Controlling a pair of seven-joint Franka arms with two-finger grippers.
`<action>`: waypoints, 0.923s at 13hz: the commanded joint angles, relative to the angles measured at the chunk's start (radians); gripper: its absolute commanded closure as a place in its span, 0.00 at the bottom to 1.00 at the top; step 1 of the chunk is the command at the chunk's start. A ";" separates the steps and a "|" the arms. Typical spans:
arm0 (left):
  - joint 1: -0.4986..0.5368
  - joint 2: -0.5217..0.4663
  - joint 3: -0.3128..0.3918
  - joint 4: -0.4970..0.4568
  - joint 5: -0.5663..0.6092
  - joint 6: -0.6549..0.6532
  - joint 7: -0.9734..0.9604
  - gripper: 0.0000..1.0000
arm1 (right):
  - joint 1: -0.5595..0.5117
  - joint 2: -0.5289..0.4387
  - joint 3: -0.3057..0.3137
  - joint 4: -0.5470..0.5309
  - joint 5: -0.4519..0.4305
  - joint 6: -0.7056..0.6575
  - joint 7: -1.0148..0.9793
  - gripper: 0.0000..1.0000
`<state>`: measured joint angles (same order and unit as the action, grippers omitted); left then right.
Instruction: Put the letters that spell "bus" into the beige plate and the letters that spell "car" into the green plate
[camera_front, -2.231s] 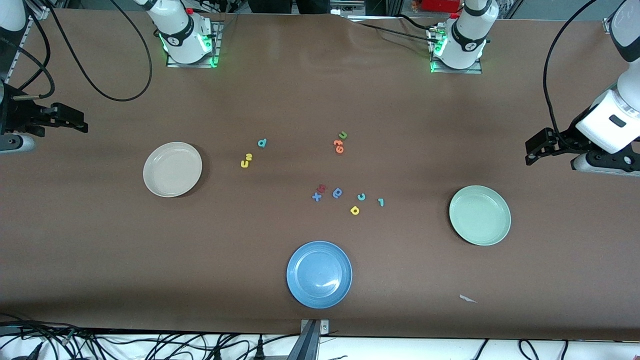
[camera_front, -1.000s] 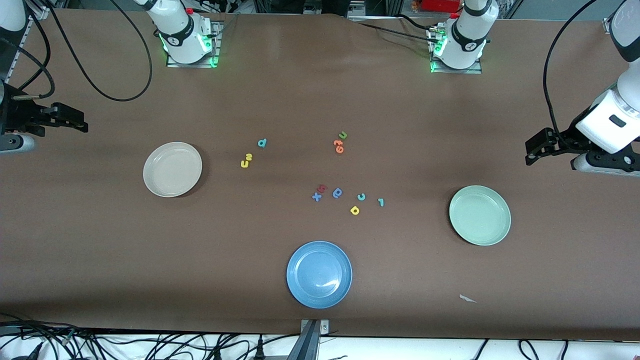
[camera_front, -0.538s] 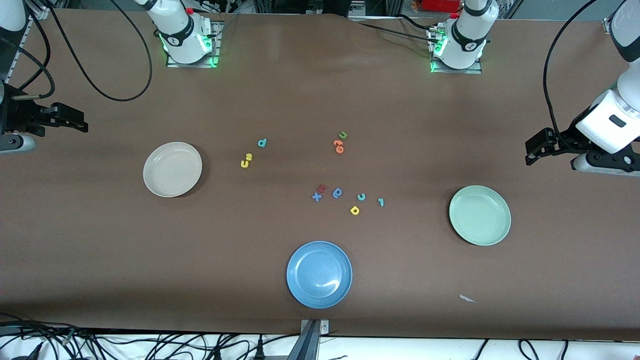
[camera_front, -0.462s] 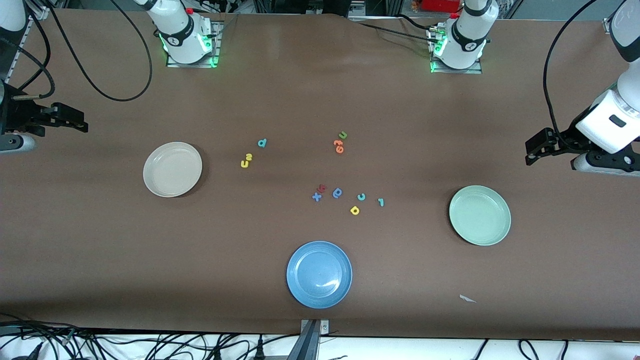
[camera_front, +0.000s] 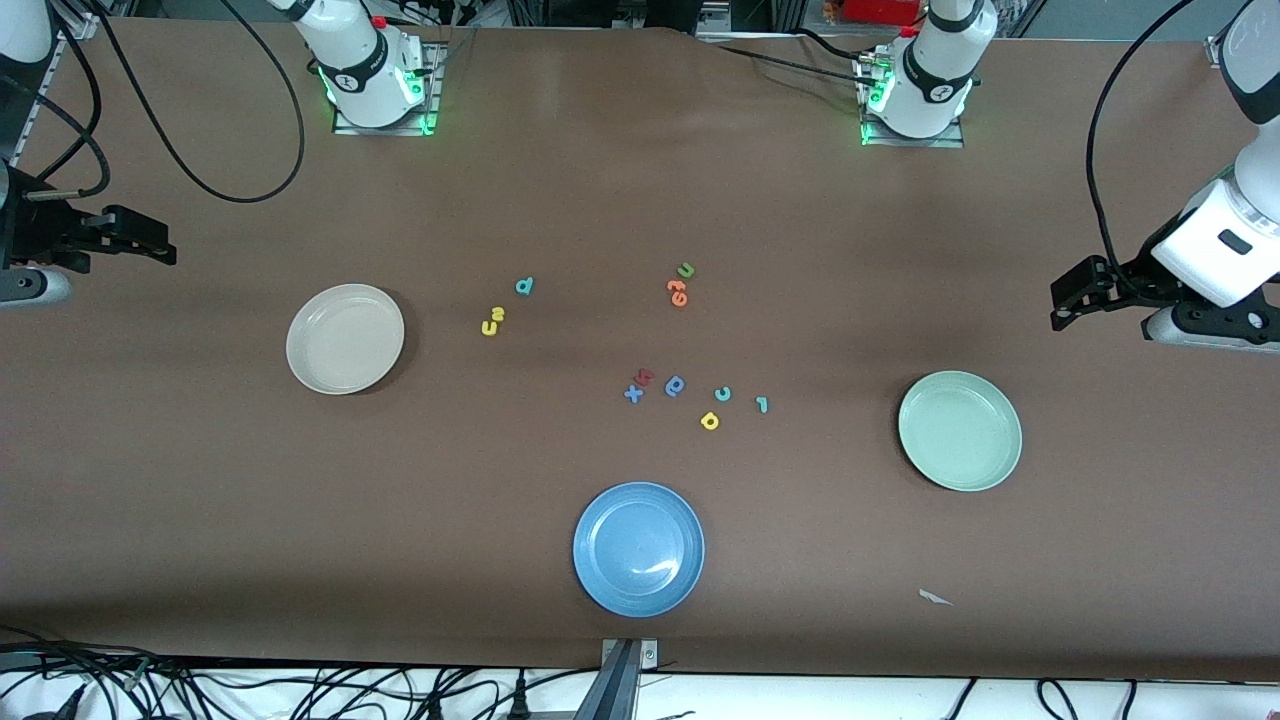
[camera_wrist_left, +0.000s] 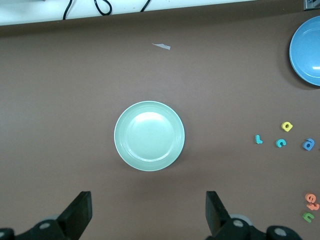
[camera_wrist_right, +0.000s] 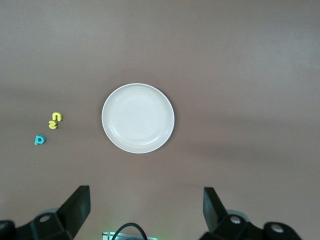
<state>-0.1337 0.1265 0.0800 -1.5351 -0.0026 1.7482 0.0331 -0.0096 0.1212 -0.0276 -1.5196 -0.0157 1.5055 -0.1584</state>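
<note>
The beige plate (camera_front: 345, 339) (camera_wrist_right: 138, 118) lies toward the right arm's end of the table. Beside it lie the teal b (camera_front: 524, 287) (camera_wrist_right: 39, 140), the yellow u (camera_front: 488, 327) and the yellow s (camera_front: 497, 315). The green plate (camera_front: 960, 431) (camera_wrist_left: 149, 136) lies toward the left arm's end. Near mid-table are the teal c (camera_front: 722, 394) (camera_wrist_left: 281, 143), the teal r (camera_front: 761, 404) (camera_wrist_left: 258, 139) and the yellow a (camera_front: 709, 421) (camera_wrist_left: 286, 126). My left gripper (camera_front: 1065, 298) (camera_wrist_left: 148, 210) hangs open and empty beside the green plate. My right gripper (camera_front: 155, 240) (camera_wrist_right: 146, 205) hangs open and empty beside the beige plate. Both arms wait.
A blue plate (camera_front: 638, 549) lies nearest the front camera. A blue round letter (camera_front: 675, 386), a blue x (camera_front: 633, 394) and a red letter (camera_front: 644, 377) sit beside the teal c. Orange letters (camera_front: 677, 292) and a green u (camera_front: 685, 270) lie farther back. A paper scrap (camera_front: 935, 597) lies near the front edge.
</note>
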 joint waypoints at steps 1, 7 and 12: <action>-0.004 0.010 0.003 0.029 0.026 -0.016 0.016 0.00 | 0.002 0.006 -0.002 0.018 -0.009 -0.019 -0.009 0.00; -0.004 0.008 0.003 0.029 0.026 -0.016 0.016 0.00 | 0.002 0.006 -0.002 0.018 -0.009 -0.031 -0.007 0.00; -0.004 0.008 0.003 0.029 0.026 -0.016 0.016 0.00 | 0.002 0.006 -0.002 0.018 -0.009 -0.031 -0.007 0.00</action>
<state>-0.1337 0.1265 0.0800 -1.5351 -0.0026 1.7482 0.0331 -0.0096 0.1216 -0.0276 -1.5196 -0.0157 1.4947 -0.1585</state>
